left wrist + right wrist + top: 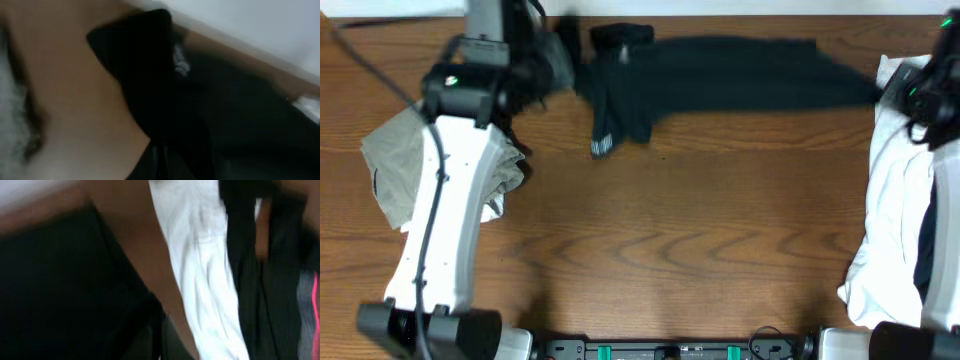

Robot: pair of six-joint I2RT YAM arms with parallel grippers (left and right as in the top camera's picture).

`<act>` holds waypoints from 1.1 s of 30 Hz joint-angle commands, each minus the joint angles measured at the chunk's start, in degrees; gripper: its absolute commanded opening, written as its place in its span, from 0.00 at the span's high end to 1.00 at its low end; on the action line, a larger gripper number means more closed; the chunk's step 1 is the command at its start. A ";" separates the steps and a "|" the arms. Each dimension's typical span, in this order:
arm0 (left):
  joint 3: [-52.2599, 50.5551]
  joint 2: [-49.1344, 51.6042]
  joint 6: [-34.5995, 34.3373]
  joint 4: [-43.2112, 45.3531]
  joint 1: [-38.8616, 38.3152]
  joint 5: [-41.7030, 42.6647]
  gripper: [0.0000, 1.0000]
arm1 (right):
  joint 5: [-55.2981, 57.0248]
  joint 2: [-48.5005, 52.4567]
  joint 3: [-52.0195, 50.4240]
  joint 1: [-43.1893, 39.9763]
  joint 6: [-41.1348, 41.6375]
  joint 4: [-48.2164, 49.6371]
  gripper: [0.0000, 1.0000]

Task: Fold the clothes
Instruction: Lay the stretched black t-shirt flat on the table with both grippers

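While the black shirt [720, 75] is held up in the air, drawn out in a long band toward the far edge of the table [700, 240], from left of centre almost to the right side, nothing about it reads as a finished fold. Its left end is bunched and doubled, with a flap dropping toward the near side and ending in a small pale patch. The rest tapers narrow to the right.

I judge the task to be early: this shirt is only being spread out, and squaring, folding and stacking are all left. The olive-grey garment [390, 170], at the left under the left arm, looks already folded into a square, but the white garment [895, 220], heaped at the right, looks unfolded. Beside the white one, the right wrist view shows a dark piece with a pink stripe [305, 310].

The fabrics look soft, limp and matte against the glossy brown wood grain. The left gripper [568, 68] sits at the shirt's left end and the right gripper [890, 88] at its right tip. Both wrist views are smeared, but both grippers are shut and look clamped on the cloth.
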 commanded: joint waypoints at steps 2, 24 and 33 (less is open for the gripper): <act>-4.33 3.02 1.01 -9.09 -2.10 0.02 0.94 | 3.17 0.66 -9.16 -0.70 -1.01 -1.42 0.99; -23.54 5.44 0.96 -15.91 -9.44 -10.54 0.94 | 4.00 0.66 -26.73 -0.70 1.79 1.18 0.99; -23.54 5.44 1.03 -13.46 -9.44 -11.69 0.48 | 4.04 0.66 -26.75 -0.72 1.77 1.18 0.99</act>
